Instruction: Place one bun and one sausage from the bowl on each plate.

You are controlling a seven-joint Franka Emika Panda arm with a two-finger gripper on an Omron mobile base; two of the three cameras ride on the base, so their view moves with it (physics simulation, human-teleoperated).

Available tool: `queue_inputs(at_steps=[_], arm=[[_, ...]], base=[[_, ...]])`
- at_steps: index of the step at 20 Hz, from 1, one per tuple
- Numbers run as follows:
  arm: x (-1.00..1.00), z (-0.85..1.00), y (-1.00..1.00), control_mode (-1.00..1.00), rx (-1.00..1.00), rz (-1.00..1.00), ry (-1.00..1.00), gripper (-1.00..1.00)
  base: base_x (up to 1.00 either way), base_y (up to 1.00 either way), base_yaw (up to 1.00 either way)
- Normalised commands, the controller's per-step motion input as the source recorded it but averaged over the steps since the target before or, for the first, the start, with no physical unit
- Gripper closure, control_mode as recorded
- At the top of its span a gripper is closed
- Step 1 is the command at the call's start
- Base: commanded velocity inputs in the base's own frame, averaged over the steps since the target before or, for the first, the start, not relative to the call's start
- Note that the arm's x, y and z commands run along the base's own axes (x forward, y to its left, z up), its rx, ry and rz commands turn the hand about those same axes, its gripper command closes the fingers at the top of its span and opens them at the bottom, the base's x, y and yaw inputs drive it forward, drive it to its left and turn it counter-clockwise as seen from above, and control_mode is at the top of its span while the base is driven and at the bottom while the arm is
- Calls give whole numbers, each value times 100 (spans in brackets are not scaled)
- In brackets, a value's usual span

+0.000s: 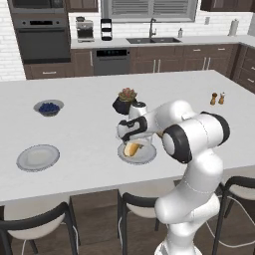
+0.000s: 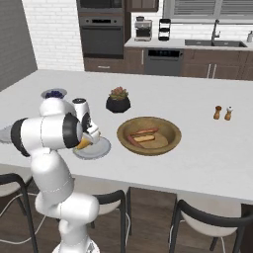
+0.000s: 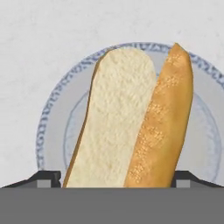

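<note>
Bun [image 3: 131, 118] lies split open between the spread fingertips [image 3: 46, 179] of the end effector [image 1: 133, 144], its pale cut face and its golden crust both showing, directly over a plate [image 3: 52, 118] with a patterned rim; whether the pads touch it cannot be told. That plate [image 1: 144, 155] sits near the front edge of the white surface [image 1: 89, 124]. A second plate [image 1: 38, 157] rests well apart toward the left front edge. A wooden bowl [image 2: 170, 131] holding two sausages [image 2: 143, 132] and another bun [image 2: 148, 141] stands just beside the first plate, farther right along the surface.
</note>
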Motion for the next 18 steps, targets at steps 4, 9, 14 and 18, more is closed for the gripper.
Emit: queue_inputs(at_steps=[4, 9, 14, 18], arm=[[-2, -2, -1, -100, 0, 1, -5, -100], [-27, 29, -3, -100, 0, 1, -7, -100], [-68, 100, -28, -100, 1, 0, -4, -100], [-2, 100, -65, -100, 1, -3, 3, -100]], base=[[0, 0, 0], [0, 0, 0], [0, 0, 0], [0, 0, 0]])
